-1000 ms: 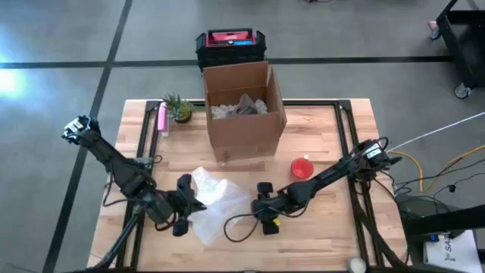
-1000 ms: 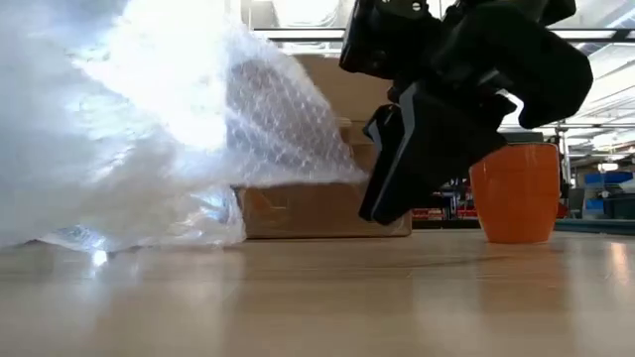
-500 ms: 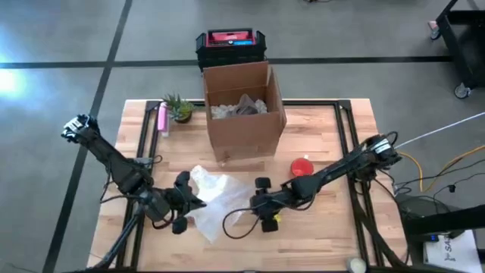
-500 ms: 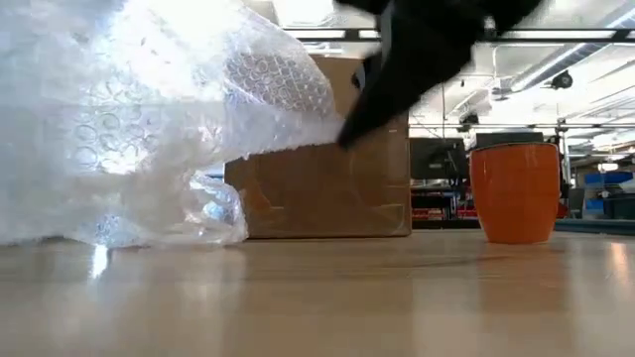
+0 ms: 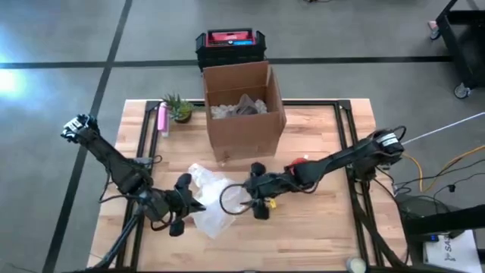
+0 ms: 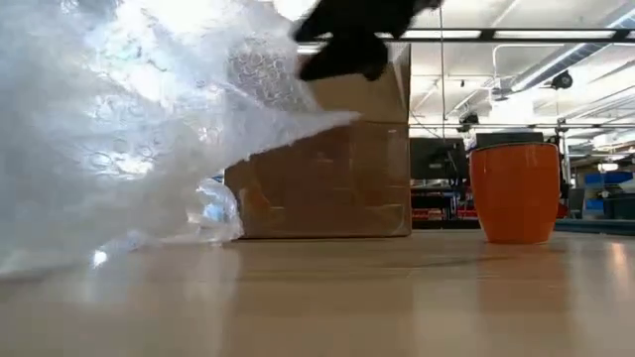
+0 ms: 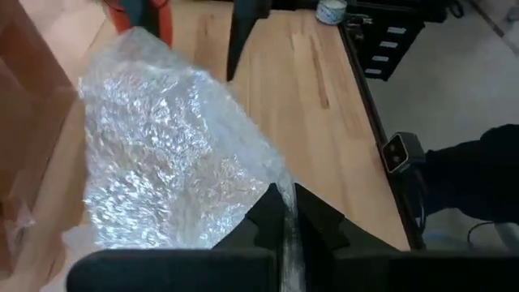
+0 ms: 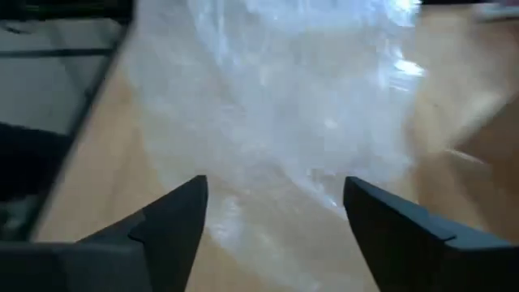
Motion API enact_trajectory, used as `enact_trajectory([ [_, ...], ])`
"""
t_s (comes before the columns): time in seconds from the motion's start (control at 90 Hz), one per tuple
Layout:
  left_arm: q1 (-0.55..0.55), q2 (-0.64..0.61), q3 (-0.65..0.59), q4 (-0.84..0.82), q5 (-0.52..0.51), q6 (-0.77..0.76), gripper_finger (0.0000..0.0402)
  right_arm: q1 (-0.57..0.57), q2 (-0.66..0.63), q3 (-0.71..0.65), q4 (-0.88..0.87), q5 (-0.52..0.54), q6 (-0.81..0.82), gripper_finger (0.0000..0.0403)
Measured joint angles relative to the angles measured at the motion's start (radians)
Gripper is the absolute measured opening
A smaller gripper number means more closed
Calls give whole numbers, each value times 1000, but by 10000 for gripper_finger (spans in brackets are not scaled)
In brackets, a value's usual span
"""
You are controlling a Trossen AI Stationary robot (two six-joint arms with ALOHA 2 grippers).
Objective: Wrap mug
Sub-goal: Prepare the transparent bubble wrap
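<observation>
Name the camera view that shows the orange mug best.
The low view: the orange mug stands upright, whole and unblocked on the table. In the high view the right arm covers most of it; the left wrist view catches only an edge, the right wrist view nothing.

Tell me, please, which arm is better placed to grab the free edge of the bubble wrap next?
The right. Its open claw sits right at the bubble wrap, facing it, while the left claw is already shut on the sheet's opposite edge.
</observation>
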State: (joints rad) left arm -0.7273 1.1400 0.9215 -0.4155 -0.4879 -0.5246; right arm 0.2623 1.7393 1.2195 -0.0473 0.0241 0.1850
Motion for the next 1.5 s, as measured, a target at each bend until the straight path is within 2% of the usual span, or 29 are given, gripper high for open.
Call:
enact_trajectory([
  [0.133, 0, 0, 0, 4, 1, 16, 0, -7, 77, 0, 201, -156, -6, 299],
  [0.233, 1, 1, 0, 4, 1, 19, 0, -6, 108, 4, 251, -182, -6, 296],
  [0.333, 1, 1, 0, 4, 1, 19, 0, -8, 127, 15, 268, -181, -3, 270],
  [0.444, 0, 1, 0, 5, 1, 19, 0, -5, 129, 41, 277, -181, -13, 211],
  [0.678, 1, 1, 0, 4, 0, 17, 0, 2, 124, 94, 219, -216, -60, 30],
  [0.722, 0, 1, 0, 4, 0, 15, 0, 5, 122, 106, 183, -217, -71, 13],
  [1.011, 1, 1, 0, 12, 0, 13, 1, 34, 118, 193, -60, -216, -96, 3],
  [1.211, 3, 1, 0, 22, -2, 8, 19, 48, 116, 249, -184, -215, -105, 1],
  [1.333, 7, 1, 0, 15, -2, -6, 53, 67, 114, 262, -280, -215, -109, 0],
  [1.5, 19, -6, 0, -3, -2, -8, 134, 95, 103, 264, -470, -168, -52, 0],
])
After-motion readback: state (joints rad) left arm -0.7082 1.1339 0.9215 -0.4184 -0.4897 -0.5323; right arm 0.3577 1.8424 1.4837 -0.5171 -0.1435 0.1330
